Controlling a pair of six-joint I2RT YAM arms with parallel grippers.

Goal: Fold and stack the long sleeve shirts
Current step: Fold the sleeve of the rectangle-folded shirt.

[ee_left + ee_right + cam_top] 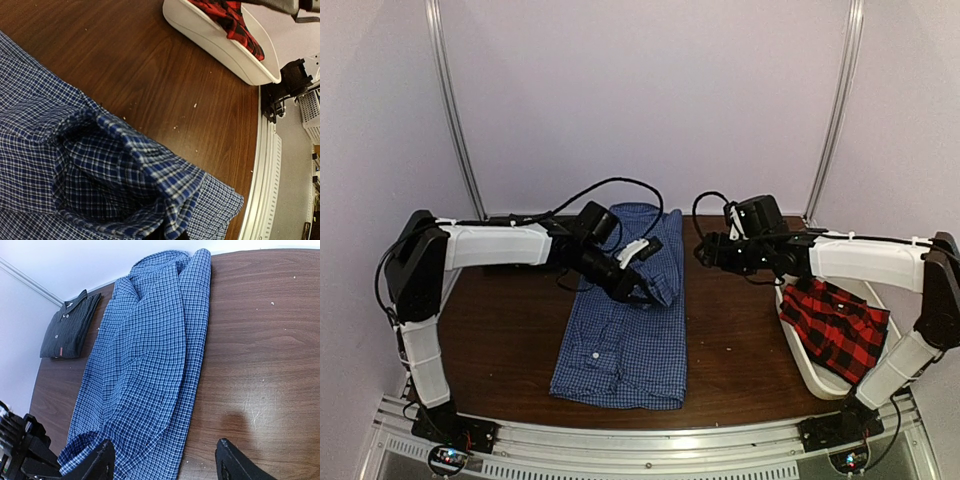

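The blue gingham shirt (620, 335) lies lengthwise in the middle of the table, partly folded. It also shows in the right wrist view (150, 365). My left gripper (642, 288) is shut on a raised fold of it near its right edge. In the left wrist view the cloth (125, 175) bunches over the fingers and hides them almost fully. My right gripper (703, 252) is open and empty, above bare table just right of the shirt, with its fingertips (102, 460) wide apart. The red-and-black plaid shirt (835, 325) lies in the white tub. The dark charcoal shirt (70, 325) lies folded at the far left.
The white tub (810, 370) sits at the table's right edge and also shows in the left wrist view (225, 47). A metal rail (650, 445) runs along the near edge. Walls close off the back and both sides. Bare brown wood (740, 340) lies between shirt and tub.
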